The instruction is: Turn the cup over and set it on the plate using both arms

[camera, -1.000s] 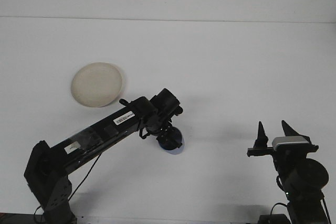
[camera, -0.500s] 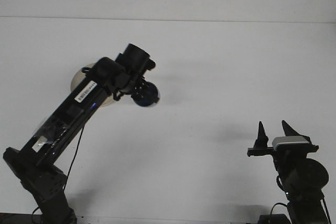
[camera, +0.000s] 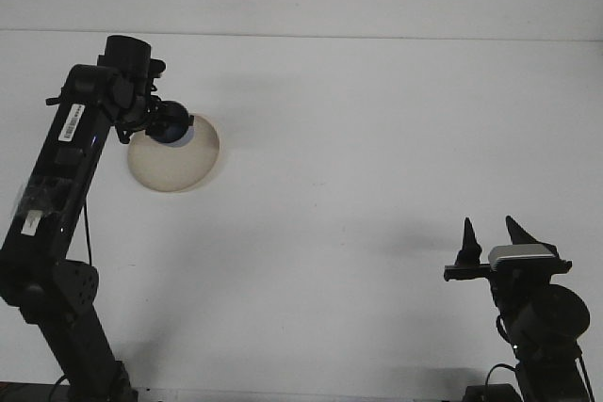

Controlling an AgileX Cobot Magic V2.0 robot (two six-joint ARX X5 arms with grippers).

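Left end effector (camera: 162, 122) shut tight on a small dark blue cup (camera: 172, 126), held over the far middle part of the round cream plate (camera: 179, 162). Cup gripped from the side, likely so the bottom can come down first onto the plate. Hard to tell which way the cup's mouth points; too dark and small to see. Hard to tell too if the cup touches the plate yet.

Plate flat on the white tabletop (camera: 377, 138), right below and a little to the right of that end effector. Good spot for a drop: most of the plate free under the cup.

Right end effector (camera: 490, 235) far off to the right and near the front, well apart from cup and plate. Two black fingers pointing up, spread in a narrow V, holding nothing. Likely parked there to stay out of the way, job done or not needed now.

Next, most likely: lower the cup toward the middle of the plate, then let go. Danger: a tipped cup rolling off the plate.
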